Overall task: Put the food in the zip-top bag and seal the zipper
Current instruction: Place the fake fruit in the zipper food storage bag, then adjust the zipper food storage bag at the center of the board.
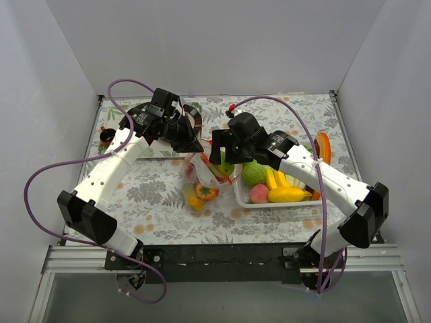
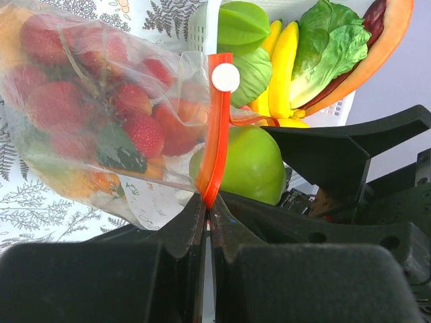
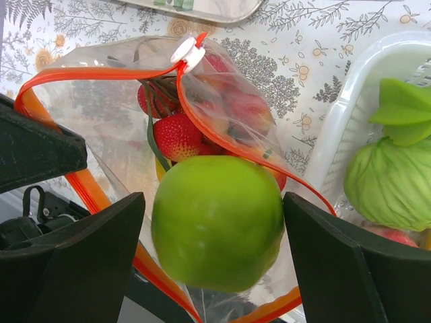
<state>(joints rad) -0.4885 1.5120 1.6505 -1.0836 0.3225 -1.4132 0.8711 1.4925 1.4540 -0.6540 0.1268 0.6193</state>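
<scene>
Zip-top bag (image 1: 199, 185) lay on the table (image 1: 155, 195) between the arms, just beside the white basket (image 1: 269, 204), with strawberries (image 2: 145, 131) inside. The left gripper (image 2: 207, 202) pinched the zipper (image 2: 217, 134) with jaws pressed together, keeping the mouth lifted. The right gripper (image 3: 215, 202) was opening its jaws wide around a green apple (image 3: 215, 232) above this mouth. The apple looked almost as wide as the opening, so it could probably catch on the orange strip and roll out, or pull the strip from the pinch. The basket rim and the left fingers were close, so there was little room.
</scene>
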